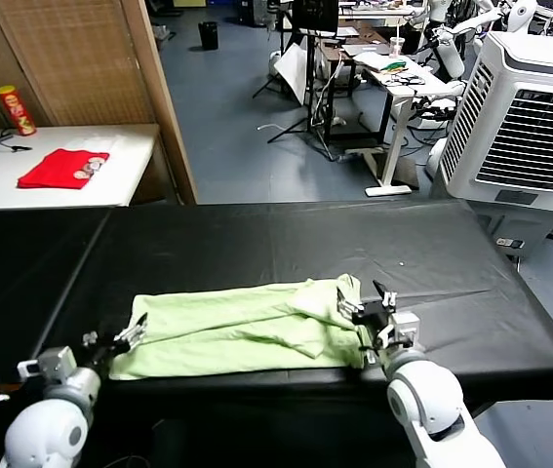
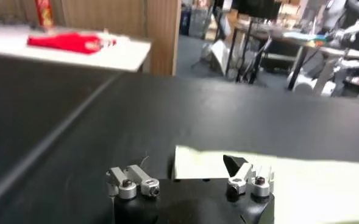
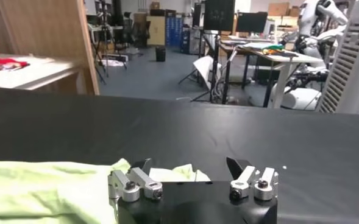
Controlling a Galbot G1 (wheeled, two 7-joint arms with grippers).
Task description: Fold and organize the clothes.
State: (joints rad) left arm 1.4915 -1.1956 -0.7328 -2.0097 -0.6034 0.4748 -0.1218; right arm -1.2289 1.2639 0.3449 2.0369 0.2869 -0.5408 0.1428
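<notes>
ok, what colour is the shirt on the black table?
Pale light green, plain as it lies; the shirt shows best in the head view.

T-shirts: 1 (image 1: 247, 329) | claws: 2 | red cloths: 1 (image 1: 61, 168)

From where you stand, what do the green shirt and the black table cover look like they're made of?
The green T-shirt looks like thin, soft knit fabric, probably cotton: matte, lying limp in loose folds and wrinkles. The black table cover seems to be a smooth sheet, perhaps vinyl or coated cloth: it shows a faint sheen and long straight creases. Neither can be told for certain by look alone.
</notes>
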